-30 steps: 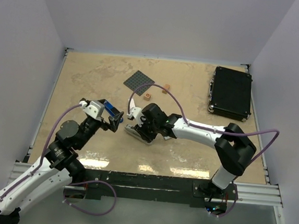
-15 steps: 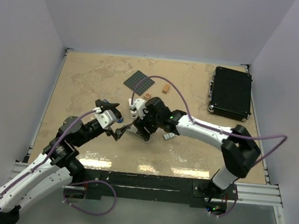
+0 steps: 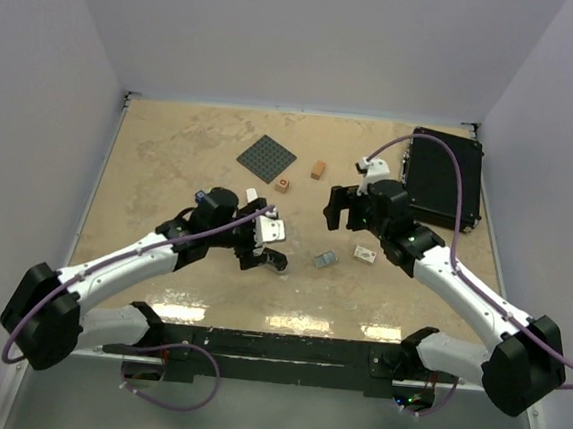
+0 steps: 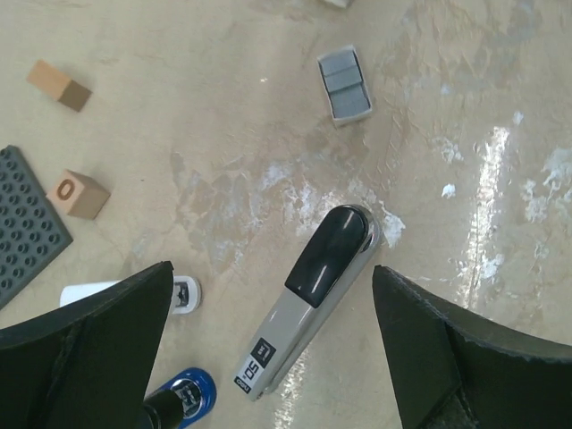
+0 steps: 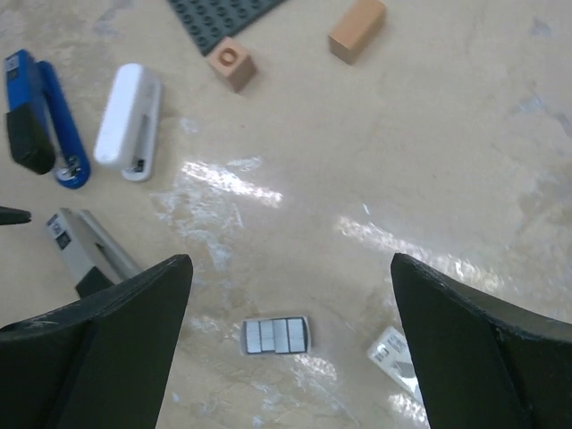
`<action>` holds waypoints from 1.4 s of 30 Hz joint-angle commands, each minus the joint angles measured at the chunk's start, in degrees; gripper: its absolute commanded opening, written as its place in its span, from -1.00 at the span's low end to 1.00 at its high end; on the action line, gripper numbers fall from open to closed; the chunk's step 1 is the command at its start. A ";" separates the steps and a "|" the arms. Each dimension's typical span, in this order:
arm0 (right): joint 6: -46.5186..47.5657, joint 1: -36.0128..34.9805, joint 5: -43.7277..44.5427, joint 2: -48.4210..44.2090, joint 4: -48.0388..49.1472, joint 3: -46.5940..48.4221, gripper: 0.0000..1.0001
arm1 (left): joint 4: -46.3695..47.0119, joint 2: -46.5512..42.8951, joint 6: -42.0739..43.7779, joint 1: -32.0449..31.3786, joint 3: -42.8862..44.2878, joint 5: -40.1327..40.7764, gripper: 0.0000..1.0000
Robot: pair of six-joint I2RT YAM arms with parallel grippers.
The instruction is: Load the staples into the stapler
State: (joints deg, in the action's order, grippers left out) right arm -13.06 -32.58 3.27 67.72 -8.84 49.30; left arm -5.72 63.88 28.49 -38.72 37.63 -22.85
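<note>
My left pincer [image 4: 273, 273] and right pincer [image 5: 290, 261] both gape apart, empty. The long grey stapler with a black top [image 4: 315, 302] looks shut. The small grey tray of staples [image 4: 345, 82] sits apart, not loaded yet.

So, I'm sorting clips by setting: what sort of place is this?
Probably a lab robot test cell: plain white walls box in a beige table, with a left arm and a right arm mounted at its near edge.

The grey stapler [image 4: 311, 304] with a black top is lying flat, left of centre. The small grey tray of staples [image 3: 325, 261] is lying to its right, and the whitish staple box [image 3: 366, 254] is sitting further right, apart from it.
</note>
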 commanded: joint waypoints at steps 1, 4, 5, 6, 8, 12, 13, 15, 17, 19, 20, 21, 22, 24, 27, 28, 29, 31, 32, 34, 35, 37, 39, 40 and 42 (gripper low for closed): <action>-8.73 2.78 5.17 -5.92 4.35 -5.61 0.97 | -5.77 7.99 10.17 -1.44 8.06 -4.57 0.89; -9.26 3.05 4.29 -7.86 6.02 -7.90 0.97 | -8.77 13.44 13.69 -3.55 11.94 -3.43 0.82; -9.70 3.22 4.38 -8.13 6.72 -9.12 0.97 | -9.31 14.77 15.35 -3.99 13.25 -3.25 0.79; -10.05 3.22 4.64 -8.22 7.78 -9.65 0.96 | -9.92 16.18 16.06 -4.17 14.04 -3.43 0.72; -11.80 3.14 5.43 -7.61 7.18 -9.49 0.96 | -14.48 20.66 18.34 -4.52 17.89 -4.65 0.65; -11.46 3.22 4.55 -6.99 7.96 -10.10 0.95 | -18.89 25.94 19.49 -4.96 21.43 -5.45 0.56; -11.37 3.14 4.73 -6.99 8.31 -10.45 0.95 | -19.59 27.34 20.02 -5.05 21.78 -5.36 0.54; -11.81 3.22 4.56 -6.73 8.66 -10.80 0.95 | -20.82 28.84 21.16 -5.31 22.93 -5.19 0.47; -12.42 3.22 3.77 -6.55 8.58 -10.98 0.94 | -22.49 29.72 22.04 -5.40 23.89 -5.01 0.41; -12.34 3.22 3.33 -6.29 8.58 -11.15 0.94 | -23.72 30.78 22.22 -5.31 24.33 -5.27 0.34; -12.25 3.14 3.24 -6.11 8.58 -11.24 0.94 | -24.34 31.22 22.48 -5.49 25.03 -5.36 0.33; -12.08 3.13 3.24 -6.11 8.58 -11.33 0.94 | -24.87 31.92 22.40 -5.58 25.47 -5.36 0.31; -11.99 3.13 3.32 -6.11 8.58 -11.42 0.94 | -26.18 32.18 22.49 -5.84 25.83 -5.54 0.32; -12.08 3.22 3.41 -6.11 8.58 -11.68 0.93 | -27.59 32.63 22.66 -6.28 26.71 -5.45 0.32; -12.16 3.13 2.89 -6.29 9.90 -12.29 0.93 | -29.35 31.93 22.49 -6.72 27.24 -6.15 0.33; -12.25 3.22 2.71 -6.29 9.90 -12.38 0.93 | -29.44 31.49 22.23 -6.72 27.24 -6.41 0.33; -12.25 3.22 2.62 -6.46 9.98 -12.56 0.93 | -29.35 31.14 22.05 -6.72 27.06 -6.33 0.34; -12.25 3.22 2.45 -6.55 9.81 -12.56 0.93 | -28.66 29.91 22.05 -6.72 26.71 -5.89 0.36; -12.25 3.22 2.36 -6.46 9.72 -12.73 0.92 | -27.95 29.55 21.96 -6.72 25.84 -5.54 0.36; -12.25 3.14 2.10 -6.64 9.81 -12.91 0.92 | -25.93 29.55 21.96 -6.72 24.95 -4.14 0.35; -12.34 3.22 2.09 -6.64 9.81 -13.17 0.92 | -25.40 29.81 21.96 -6.72 24.43 -3.78 0.34; -12.43 3.14 1.74 -6.81 9.72 -13.52 0.92 | -24.08 30.87 21.61 -6.72 24.34 -3.25 0.32; -12.52 3.22 1.48 -7.08 9.72 -13.70 0.91 | -23.21 31.66 21.34 -6.63 24.25 -2.82 0.27; -12.52 3.14 1.39 -7.17 9.72 -14.14 0.91 | -22.85 31.83 21.26 -6.72 23.90 -2.29 0.25; -12.43 3.22 0.69 -7.60 9.72 -14.49 0.91 | -22.67 32.27 21.43 -6.63 23.72 -1.94 0.16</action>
State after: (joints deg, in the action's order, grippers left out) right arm -24.84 -29.34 5.02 61.73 -1.41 35.73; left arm -30.94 95.81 49.10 -45.17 61.98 -25.63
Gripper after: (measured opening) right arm 0.960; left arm 0.611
